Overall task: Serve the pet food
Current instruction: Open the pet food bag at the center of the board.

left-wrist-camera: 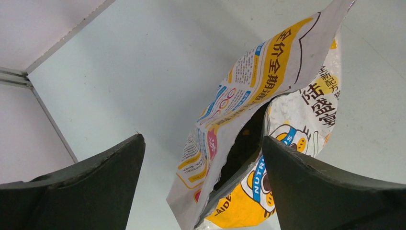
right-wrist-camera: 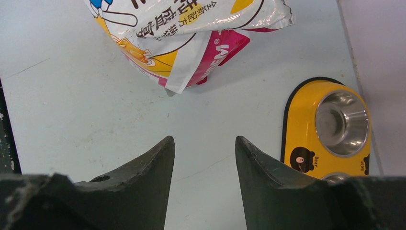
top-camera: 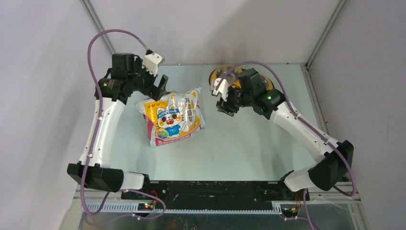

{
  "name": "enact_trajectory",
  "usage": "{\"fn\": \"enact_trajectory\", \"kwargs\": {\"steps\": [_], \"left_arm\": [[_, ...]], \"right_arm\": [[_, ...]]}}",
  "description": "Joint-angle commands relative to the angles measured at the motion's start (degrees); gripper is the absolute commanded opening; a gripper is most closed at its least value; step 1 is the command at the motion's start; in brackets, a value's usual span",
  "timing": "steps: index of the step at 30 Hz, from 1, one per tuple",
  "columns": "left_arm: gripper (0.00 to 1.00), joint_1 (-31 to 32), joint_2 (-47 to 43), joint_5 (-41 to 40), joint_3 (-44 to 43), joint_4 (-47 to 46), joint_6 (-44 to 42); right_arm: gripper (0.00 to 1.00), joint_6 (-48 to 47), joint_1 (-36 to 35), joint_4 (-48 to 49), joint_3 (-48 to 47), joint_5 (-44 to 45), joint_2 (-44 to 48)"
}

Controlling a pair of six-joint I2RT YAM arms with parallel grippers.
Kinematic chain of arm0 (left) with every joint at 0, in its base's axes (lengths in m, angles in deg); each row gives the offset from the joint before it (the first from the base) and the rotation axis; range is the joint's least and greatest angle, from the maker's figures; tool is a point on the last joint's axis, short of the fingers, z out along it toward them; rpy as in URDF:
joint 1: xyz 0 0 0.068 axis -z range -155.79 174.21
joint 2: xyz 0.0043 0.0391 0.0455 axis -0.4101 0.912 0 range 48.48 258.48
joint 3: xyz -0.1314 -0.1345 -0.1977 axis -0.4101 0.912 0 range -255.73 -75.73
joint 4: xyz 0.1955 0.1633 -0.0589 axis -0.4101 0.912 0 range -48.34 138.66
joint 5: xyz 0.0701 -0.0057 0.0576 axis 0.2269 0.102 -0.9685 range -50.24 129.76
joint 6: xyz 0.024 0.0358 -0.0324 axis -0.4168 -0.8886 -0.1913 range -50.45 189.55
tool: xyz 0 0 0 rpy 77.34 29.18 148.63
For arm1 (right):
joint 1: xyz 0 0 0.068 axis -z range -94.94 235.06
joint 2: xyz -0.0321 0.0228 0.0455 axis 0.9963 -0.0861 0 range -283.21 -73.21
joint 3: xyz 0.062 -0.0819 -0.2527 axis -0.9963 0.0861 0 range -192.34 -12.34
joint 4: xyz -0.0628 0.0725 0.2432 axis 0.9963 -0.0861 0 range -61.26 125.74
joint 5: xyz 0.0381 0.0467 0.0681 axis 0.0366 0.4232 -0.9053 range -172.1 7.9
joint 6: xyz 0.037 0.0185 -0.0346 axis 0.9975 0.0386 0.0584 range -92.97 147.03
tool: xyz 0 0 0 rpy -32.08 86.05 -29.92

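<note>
The bag [top-camera: 173, 117] lies on the bench [top-camera: 249, 148], left of centre. The left fingers [left-wrist-camera: 110, 163] stand just behind its far left corner, with its mouth facing them. The right fingers [right-wrist-camera: 148, 163] hang to the bag's right, apart from it, between the bag and the feeder [right-wrist-camera: 301, 124], which sits by the far edge, right of centre

You are looking at a pale grey-green table [top-camera: 239, 153] closed in by plain walls.
The back wall [top-camera: 215, 28], left wall [top-camera: 38, 72] and right wall [top-camera: 373, 72] are smooth, matte and light grey. Slim metal posts [top-camera: 97, 24] rise slantwise at the two far corners. A black rail [top-camera: 215, 189] runs along the table's near edge. Light is soft and even, with faint shadows.
</note>
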Motion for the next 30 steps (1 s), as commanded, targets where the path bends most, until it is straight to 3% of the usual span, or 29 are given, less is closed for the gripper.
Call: {"fn": "enact_trajectory", "kwargs": {"steps": [1, 18, 30], "left_arm": [[1.00, 0.63, -1.07, -2.48, 0.13, -0.45, -1.78], [0.99, 0.65, 0.35, -10.58, 1.80, 2.36, -5.09], [0.77, 0.65, 0.15, -20.58, 1.63, 7.83, -1.22]], "right_arm": [[0.53, 1.25, 0.04, 2.11, 0.74, -2.25, 2.14], [0.53, 1.67, 0.17, 2.42, 1.52, -3.71, 1.70], [0.53, 2.35, -0.11, 3.85, 2.32, -3.51, 1.72]]}}
